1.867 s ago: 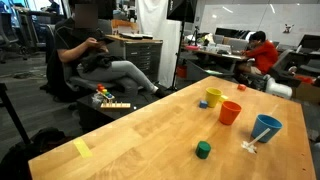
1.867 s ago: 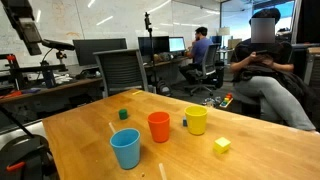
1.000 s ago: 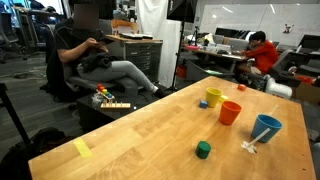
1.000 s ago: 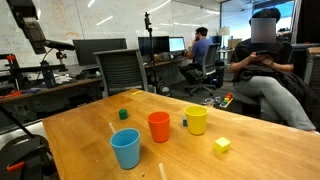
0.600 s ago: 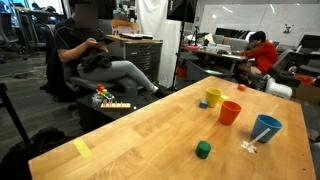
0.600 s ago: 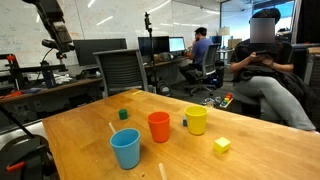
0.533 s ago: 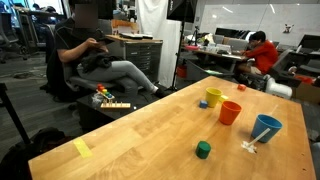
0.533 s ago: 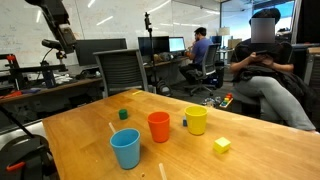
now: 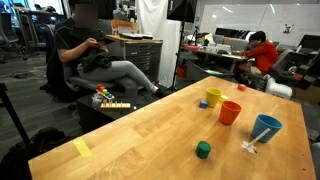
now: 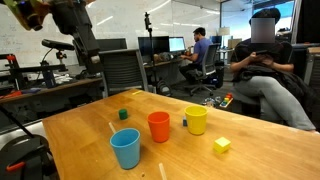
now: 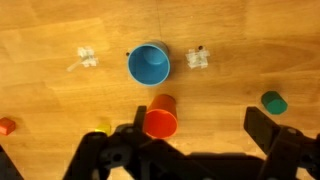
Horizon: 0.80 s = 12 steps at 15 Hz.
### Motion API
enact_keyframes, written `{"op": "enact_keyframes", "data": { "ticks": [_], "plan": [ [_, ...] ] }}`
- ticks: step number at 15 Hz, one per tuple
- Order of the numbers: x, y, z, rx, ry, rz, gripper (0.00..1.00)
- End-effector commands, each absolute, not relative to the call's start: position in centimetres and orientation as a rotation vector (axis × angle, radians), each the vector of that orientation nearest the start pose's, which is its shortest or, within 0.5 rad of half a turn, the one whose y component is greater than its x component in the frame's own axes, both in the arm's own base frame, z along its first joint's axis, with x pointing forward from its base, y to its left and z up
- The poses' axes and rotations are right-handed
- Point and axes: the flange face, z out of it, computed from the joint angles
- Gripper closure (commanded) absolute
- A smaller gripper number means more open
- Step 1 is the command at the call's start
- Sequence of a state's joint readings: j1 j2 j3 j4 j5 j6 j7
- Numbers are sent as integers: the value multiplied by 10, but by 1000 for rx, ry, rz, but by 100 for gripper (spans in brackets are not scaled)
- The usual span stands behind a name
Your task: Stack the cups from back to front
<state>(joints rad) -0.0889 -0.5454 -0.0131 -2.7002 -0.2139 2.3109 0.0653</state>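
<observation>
Three cups stand in a row on the wooden table (image 10: pixel 260 160): blue cup (image 10: pixel 126 149), orange cup (image 10: pixel 158 126), yellow cup (image 10: pixel 196 120). They also show in an exterior view as the yellow cup (image 9: pixel 213 97), orange cup (image 9: pixel 230 112) and blue cup (image 9: pixel 266 128). My gripper (image 11: pixel 198 135) is open and empty, high above the table. In the wrist view the blue cup (image 11: pixel 149 64) and orange cup (image 11: pixel 160 117) lie below it; the yellow cup (image 11: pixel 103 127) is mostly hidden behind the left finger. The blurred robot arm (image 10: pixel 80 30) hangs at the upper left.
A green cylinder (image 10: pixel 124 114) and a yellow cube (image 10: pixel 221 145) lie on the table. Two small white pieces (image 11: pixel 197 59) flank the blue cup. A yellow note (image 9: pixel 81 148) lies near a table edge. Seated people and office chairs (image 10: pixel 125 70) surround the table.
The arm has swung from the far upper left toward the table, rightward in an exterior view. The cups, cylinder and cube have not moved.
</observation>
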Motion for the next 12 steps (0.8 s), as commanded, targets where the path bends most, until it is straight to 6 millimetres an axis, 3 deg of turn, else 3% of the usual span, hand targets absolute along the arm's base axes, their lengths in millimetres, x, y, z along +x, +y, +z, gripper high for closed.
{"op": "enact_keyframes", "data": {
  "ticks": [1,12],
  "plan": [
    [395,-55,398,-3296,107,-260,0],
    [414,-79,339,-3283,205,-149,0]
  ]
}}
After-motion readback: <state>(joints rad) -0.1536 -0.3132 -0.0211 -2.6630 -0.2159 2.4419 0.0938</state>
